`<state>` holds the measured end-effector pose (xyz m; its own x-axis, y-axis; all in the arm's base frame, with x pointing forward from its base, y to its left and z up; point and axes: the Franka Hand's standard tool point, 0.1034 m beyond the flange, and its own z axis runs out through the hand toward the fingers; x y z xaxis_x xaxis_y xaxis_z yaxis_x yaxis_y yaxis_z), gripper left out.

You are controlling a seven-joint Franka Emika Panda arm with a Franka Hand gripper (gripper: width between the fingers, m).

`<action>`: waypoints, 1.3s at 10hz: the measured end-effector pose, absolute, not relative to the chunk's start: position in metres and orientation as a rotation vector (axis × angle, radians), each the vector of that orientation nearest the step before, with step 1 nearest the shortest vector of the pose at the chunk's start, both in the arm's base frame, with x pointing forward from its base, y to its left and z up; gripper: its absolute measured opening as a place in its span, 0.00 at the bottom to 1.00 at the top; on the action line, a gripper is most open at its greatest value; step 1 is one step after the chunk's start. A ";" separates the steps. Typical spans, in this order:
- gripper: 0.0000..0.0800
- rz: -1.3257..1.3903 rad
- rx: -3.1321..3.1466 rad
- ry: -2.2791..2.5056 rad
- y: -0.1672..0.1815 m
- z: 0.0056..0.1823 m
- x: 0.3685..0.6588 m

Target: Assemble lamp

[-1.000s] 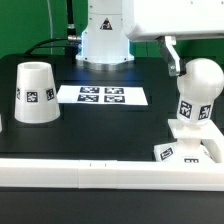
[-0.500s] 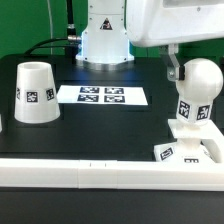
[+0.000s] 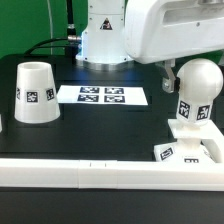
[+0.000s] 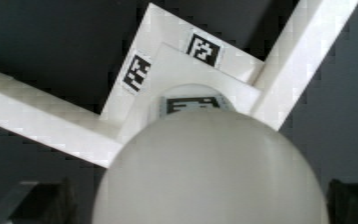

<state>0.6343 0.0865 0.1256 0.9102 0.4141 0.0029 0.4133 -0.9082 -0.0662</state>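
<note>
The round bulb [image 3: 203,78] stands upright on its tagged stem [image 3: 190,110], on the flat square base [image 3: 203,147] at the exterior view's right. The cone shade [image 3: 34,92] stands apart at the exterior view's left. My gripper [image 3: 181,76] is open at bulb height; one finger [image 3: 169,73] shows just beside the bulb, the other is hidden. In the wrist view the bulb [image 4: 202,165] fills the space between my dark fingers [image 4: 12,205], and the base [image 4: 172,62] lies beyond it. I see no contact with the bulb.
The marker board [image 3: 101,96] lies flat between the shade and the bulb. A long white rail [image 3: 95,171] runs along the table's front edge and shows in the wrist view [image 4: 43,105]. The arm's white pedestal [image 3: 105,45] stands at the back.
My arm has come down and toward the bulb; the finger has dropped a little lower beside the bulb. The lamp parts have not moved.
</note>
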 end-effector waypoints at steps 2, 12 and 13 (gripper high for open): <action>0.87 0.020 -3.005 -0.648 0.084 0.125 0.635; 0.72 0.015 -3.041 0.042 0.083 0.124 0.636; 0.72 0.021 -3.036 0.172 0.083 0.125 0.636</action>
<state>0.6364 0.0831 0.1245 0.9936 -0.1117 -0.0195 -0.1131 -0.9886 -0.0999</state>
